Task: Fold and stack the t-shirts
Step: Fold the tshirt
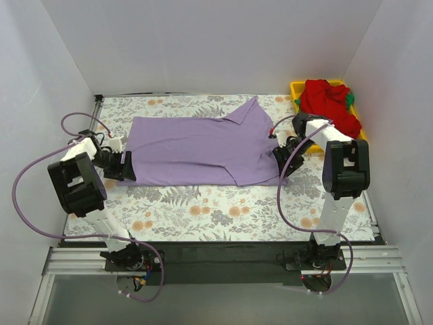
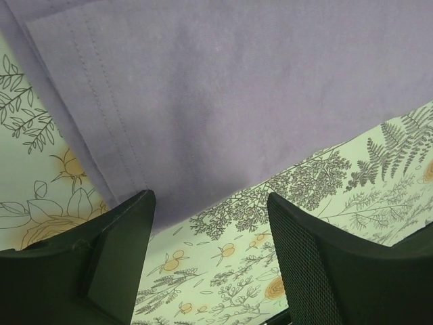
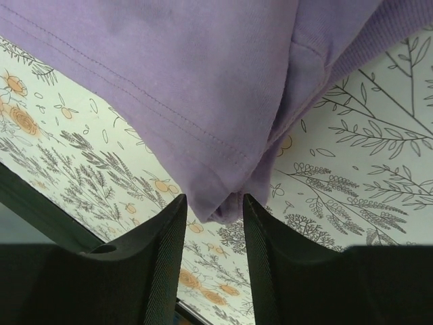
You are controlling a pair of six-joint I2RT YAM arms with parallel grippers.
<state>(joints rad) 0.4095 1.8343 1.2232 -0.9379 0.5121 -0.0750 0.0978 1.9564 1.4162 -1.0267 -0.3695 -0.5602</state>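
A lavender-purple t-shirt (image 1: 196, 149) lies spread flat on the floral cloth, with one sleeve pointing to the back. My left gripper (image 1: 128, 166) sits at its left hem, low over the cloth. In the left wrist view this gripper (image 2: 208, 202) is open and holds nothing, and the shirt's stitched hem (image 2: 237, 101) lies just past its tips. My right gripper (image 1: 279, 157) is at the shirt's right end. In the right wrist view its jaws (image 3: 214, 200) stand apart, with a bunched corner of the shirt (image 3: 189, 81) hanging loosely between the tips.
A yellow tray (image 1: 295, 87) at the back right holds a crumpled red t-shirt (image 1: 328, 101) and a bit of a green one (image 1: 350, 99). The floral cloth (image 1: 216, 210) covers the table, and white walls close in three sides.
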